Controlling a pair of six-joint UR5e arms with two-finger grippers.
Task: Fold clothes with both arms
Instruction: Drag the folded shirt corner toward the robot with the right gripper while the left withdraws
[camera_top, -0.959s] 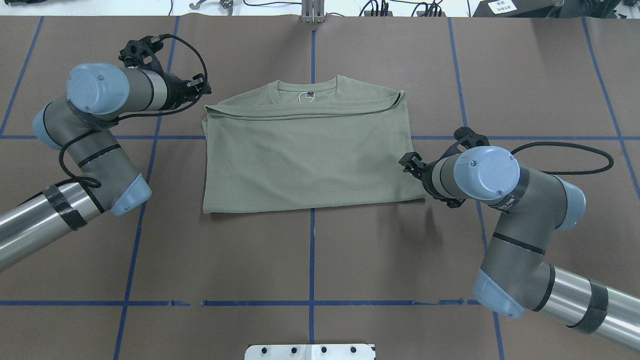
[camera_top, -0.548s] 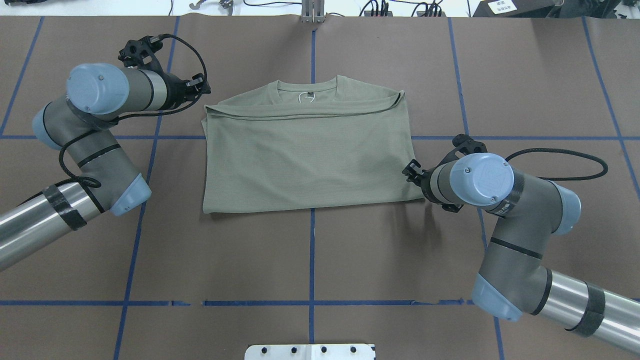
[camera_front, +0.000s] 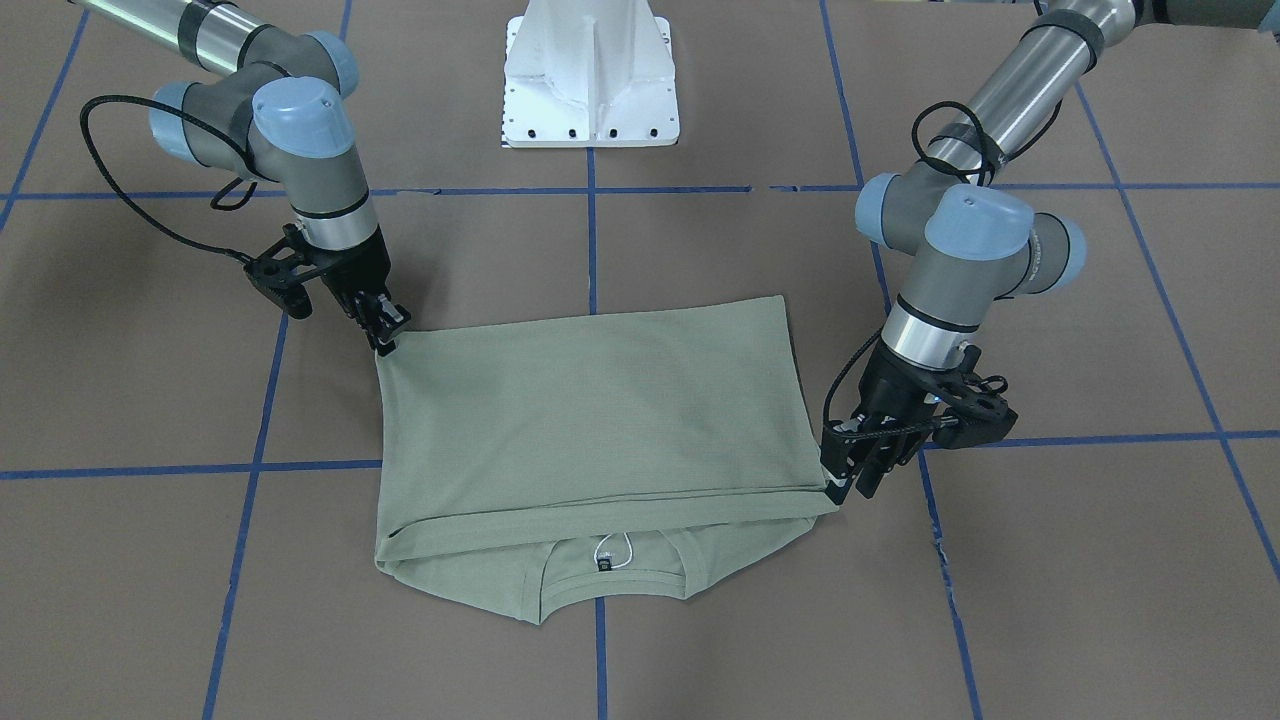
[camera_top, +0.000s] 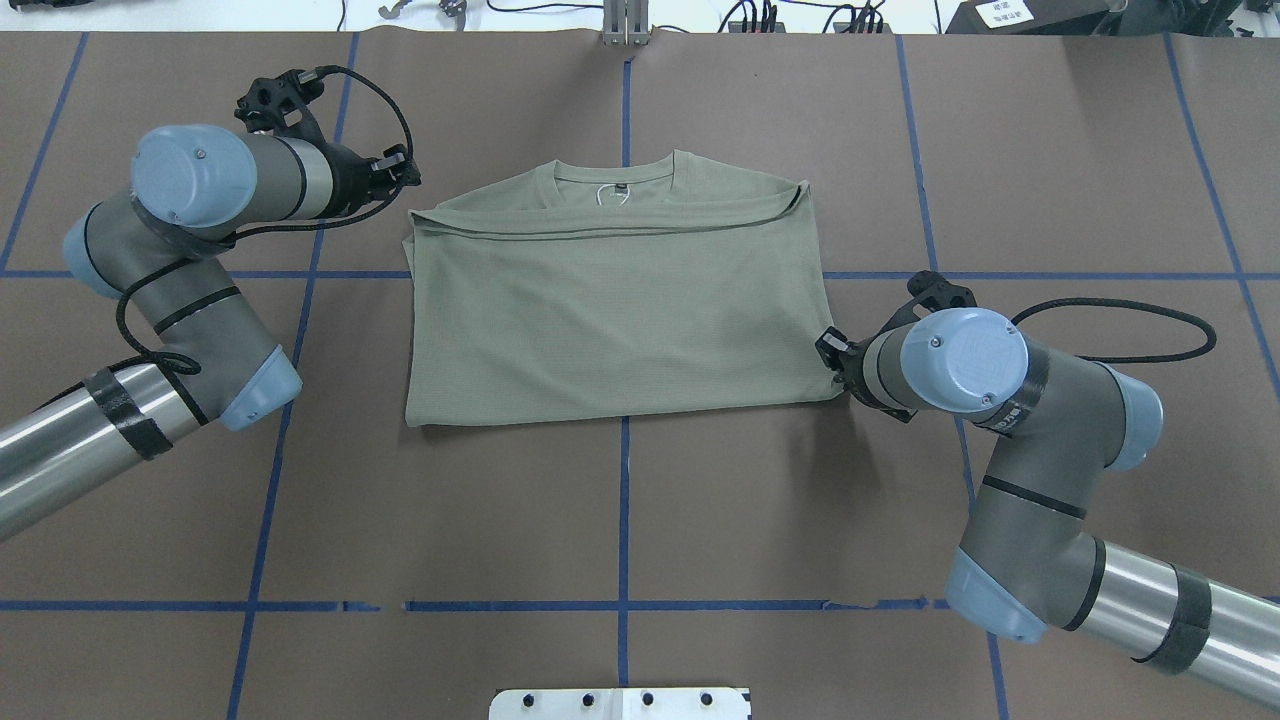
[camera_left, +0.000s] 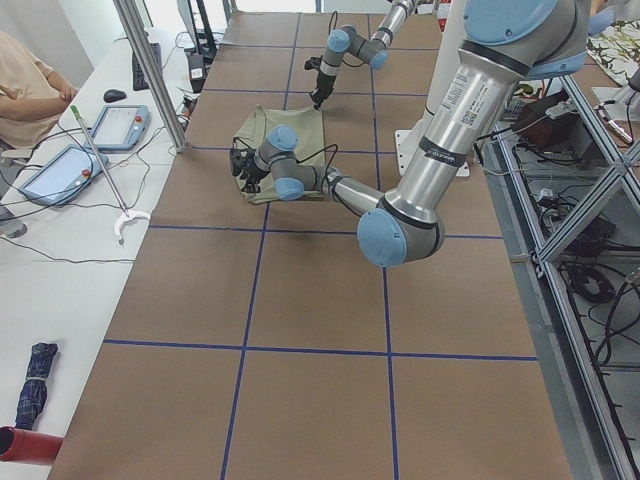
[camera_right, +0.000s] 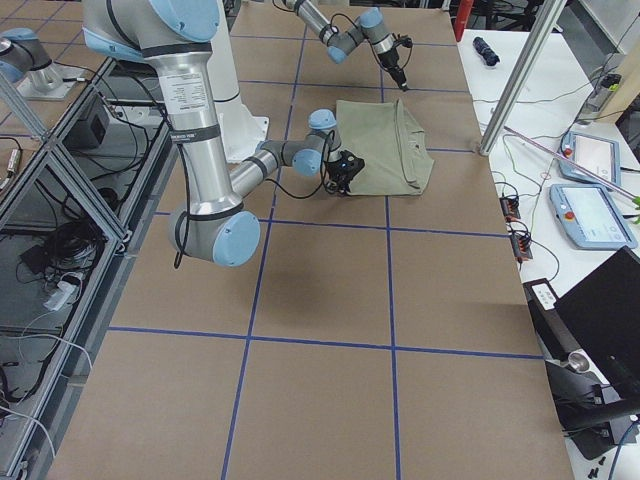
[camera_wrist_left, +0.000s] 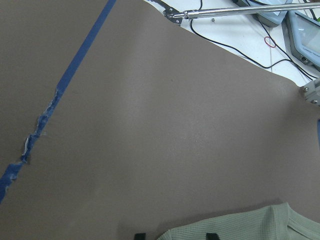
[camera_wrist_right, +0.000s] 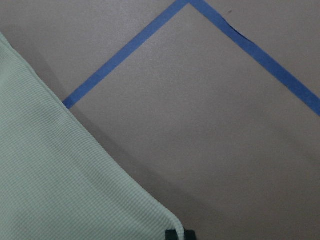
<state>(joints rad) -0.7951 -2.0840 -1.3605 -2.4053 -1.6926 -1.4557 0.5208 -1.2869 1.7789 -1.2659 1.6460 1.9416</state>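
Note:
The sage-green shirt (camera_top: 615, 310) lies folded flat mid-table, its collar and black neck label on the far side (camera_front: 590, 420). My left gripper (camera_top: 405, 175) stands open at the shirt's far left corner (camera_front: 848, 482). In the left wrist view its two fingertips (camera_wrist_left: 176, 236) sit apart with the cloth's edge (camera_wrist_left: 240, 227) between them. At the near right corner my right gripper (camera_top: 826, 348) points down (camera_front: 386, 338). In the right wrist view its tips (camera_wrist_right: 180, 234) are close together, right where the cloth's corner (camera_wrist_right: 55, 170) ends.
The brown table cover carries a grid of blue tape lines (camera_top: 624, 500). The white pedestal base (camera_front: 590, 80) stands at the robot's side. A person (camera_left: 25, 80) and teach pendants (camera_left: 120, 125) are at a side bench beyond the far edge.
My right gripper has lowered a little and is closing at the shirt's near right corner. The left arm has hardly moved, and the shirt lies as before.

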